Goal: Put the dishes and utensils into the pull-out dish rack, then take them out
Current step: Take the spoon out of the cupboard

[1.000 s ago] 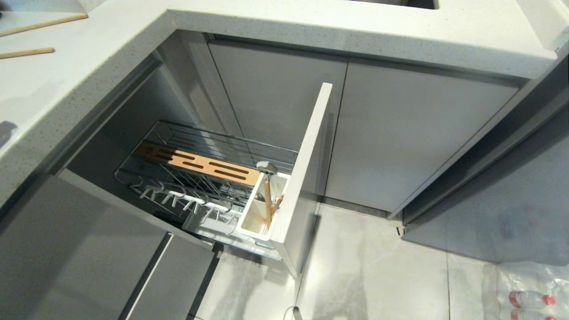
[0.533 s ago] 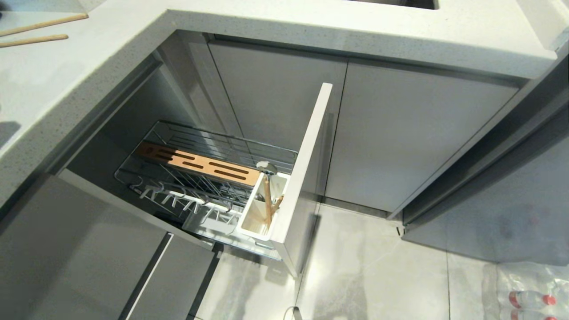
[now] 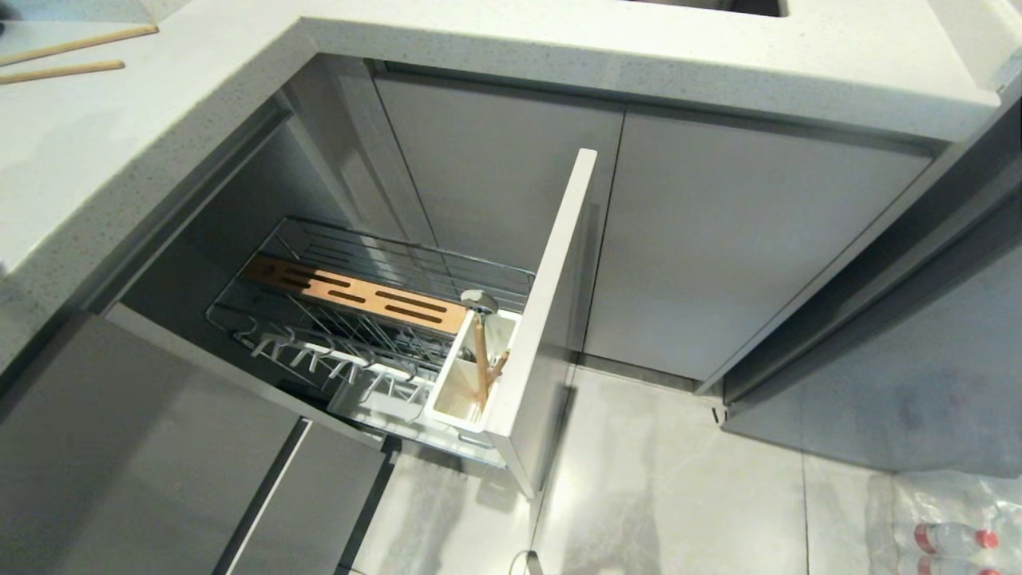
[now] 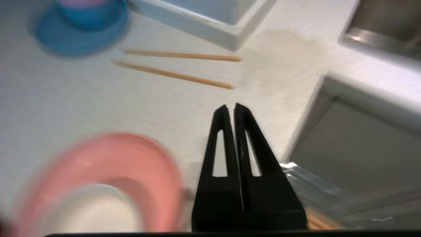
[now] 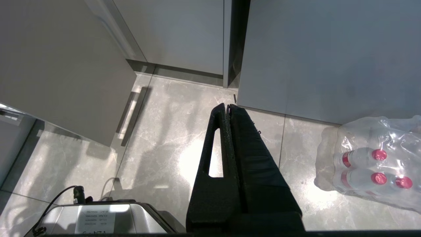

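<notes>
The pull-out dish rack (image 3: 281, 231) stands pulled out below the counter, its front panel (image 3: 551, 287) facing right. Its white utensil cup (image 3: 451, 395) holds a shiny spoon (image 3: 479, 301) and wooden sticks (image 3: 481, 359). Two chopsticks (image 3: 80, 36) lie side by side on the counter at the far left. In the left wrist view the pink plate (image 4: 144, 164) carries the white bowl (image 4: 88, 210), with the chopsticks (image 4: 174, 75) beyond. My left gripper (image 4: 230, 107) hovers shut and empty over the counter beside the plate. The right gripper (image 5: 227, 105) hangs shut over the floor.
A blue plate with stacked bowls (image 4: 79, 33) sits past the chopsticks. A sink (image 4: 384, 29) lies at the counter's corner. Grey cabinet doors (image 3: 742, 239) flank the rack. A wrapped pack of water bottles (image 5: 371, 164) rests on the floor at the right.
The nearer chopstick on the counter shifted up close to the other one, then lay still. A shadow at the counter's left edge has gone.
</notes>
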`<state>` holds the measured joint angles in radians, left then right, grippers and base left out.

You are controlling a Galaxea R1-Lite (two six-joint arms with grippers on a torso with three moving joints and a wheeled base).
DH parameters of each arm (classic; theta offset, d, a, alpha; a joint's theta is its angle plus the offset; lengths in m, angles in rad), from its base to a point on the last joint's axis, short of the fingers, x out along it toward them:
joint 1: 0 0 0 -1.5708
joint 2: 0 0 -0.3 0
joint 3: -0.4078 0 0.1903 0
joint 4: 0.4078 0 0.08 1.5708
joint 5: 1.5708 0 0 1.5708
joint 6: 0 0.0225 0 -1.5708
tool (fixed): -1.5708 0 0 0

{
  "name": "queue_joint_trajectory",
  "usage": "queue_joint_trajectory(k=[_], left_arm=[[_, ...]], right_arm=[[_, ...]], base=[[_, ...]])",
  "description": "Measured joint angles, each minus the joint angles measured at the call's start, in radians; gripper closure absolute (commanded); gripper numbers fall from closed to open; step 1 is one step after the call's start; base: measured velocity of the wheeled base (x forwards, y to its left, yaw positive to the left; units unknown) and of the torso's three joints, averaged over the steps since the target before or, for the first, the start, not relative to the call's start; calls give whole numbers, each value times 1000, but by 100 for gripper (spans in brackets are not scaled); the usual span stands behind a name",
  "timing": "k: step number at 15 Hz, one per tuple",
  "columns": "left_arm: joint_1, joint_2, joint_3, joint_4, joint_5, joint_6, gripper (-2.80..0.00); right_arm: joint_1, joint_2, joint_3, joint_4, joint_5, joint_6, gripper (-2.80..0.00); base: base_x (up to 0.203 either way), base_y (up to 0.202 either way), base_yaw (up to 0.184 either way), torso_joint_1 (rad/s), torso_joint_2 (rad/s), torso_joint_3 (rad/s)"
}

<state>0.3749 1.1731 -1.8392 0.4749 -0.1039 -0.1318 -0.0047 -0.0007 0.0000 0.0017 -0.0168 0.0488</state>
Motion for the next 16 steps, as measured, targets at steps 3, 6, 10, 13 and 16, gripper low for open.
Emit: queue_joint_trajectory(k=[3,6,10,13,16], left_arm=[[-80,-8,4,60,-71,-384,0],[-217,26,8,101,-115,-522,0],[-462,135,19,176,34,-555,0],[-716,247,27,206,304,-616,0],[-936,375,44,213,547,-767,0]], right_arm=[[0,0,0,0,0,0,0],[0,0,0,0,0,0,0],[0,0,0,0,0,0,0],[0,0,0,0,0,0,0],[0,0,0,0,0,0,0]], base=[[0,0,0,0,0,0],[0,0,0,0,0,0],[0,0,0,0,0,0],[0,0,0,0,0,0],[0,0,0,0,0,0]])
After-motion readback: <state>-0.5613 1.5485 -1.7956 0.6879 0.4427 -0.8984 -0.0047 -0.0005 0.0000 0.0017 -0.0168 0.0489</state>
